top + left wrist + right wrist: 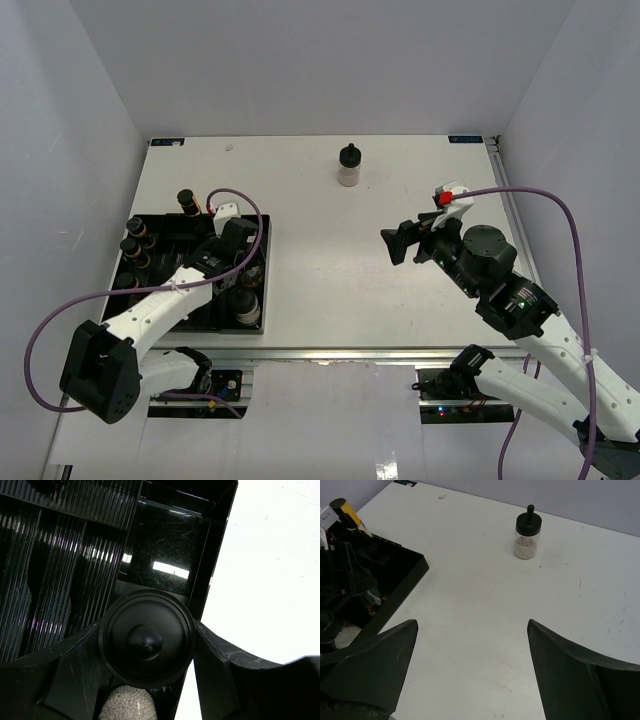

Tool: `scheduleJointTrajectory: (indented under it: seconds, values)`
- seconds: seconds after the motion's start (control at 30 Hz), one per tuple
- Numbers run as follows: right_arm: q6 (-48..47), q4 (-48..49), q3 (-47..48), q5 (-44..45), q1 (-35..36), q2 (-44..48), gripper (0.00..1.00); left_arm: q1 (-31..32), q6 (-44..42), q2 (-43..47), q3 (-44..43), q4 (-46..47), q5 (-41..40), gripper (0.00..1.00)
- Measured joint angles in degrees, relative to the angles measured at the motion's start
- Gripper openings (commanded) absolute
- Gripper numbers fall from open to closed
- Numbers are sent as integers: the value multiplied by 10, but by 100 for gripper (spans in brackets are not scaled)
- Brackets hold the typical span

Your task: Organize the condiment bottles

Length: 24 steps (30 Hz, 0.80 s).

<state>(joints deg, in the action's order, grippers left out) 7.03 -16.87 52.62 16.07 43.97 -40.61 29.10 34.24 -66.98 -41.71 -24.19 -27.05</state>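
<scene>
A black slotted tray (262, 232) sits at the left. Slim black-capped bottles (135, 230) stand along its left side, and one (187, 200) stands at its far edge. My left gripper (243, 272) reaches down into the tray's right side. In the left wrist view its fingers (220, 655) press both sides of a squat bottle's black knobbed cap (145, 640). Pale granules (125, 705) show just below the cap. Another squat pale-powder bottle (348, 165) stands alone at the far middle of the table and shows in the right wrist view (526, 539). My right gripper (398, 243) is open and empty, hovering right of centre (472, 630).
A squat bottle (248, 308) stands in the tray's near right corner. The tray's right wall (212, 565) runs close beside my left gripper. White enclosure walls surround the table (340, 290). A yellow-filled slim bottle (347, 511) shows at the tray's far edge.
</scene>
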Motion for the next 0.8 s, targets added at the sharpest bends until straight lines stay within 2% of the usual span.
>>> scheduleJointTrajectory:
  seconds: [0.07, 0.4, 0.73, 0.8]
  values:
    - [0, 0, 0, -1, 0, -1, 96, 5, 4, -1, 0, 0, -7, 52]
    - [0, 3, 1, -4, 0, -13, 96, 32, 32, -9, -14, -33, -40, 82]
    - [-1, 3, 1, -8, 0, -22, 96, 40, 59, -26, -105, -117, -56, 98]
    - [-1, 3, 1, -8, 0, -24, 96, 41, 64, -25, -113, -125, -58, 98]
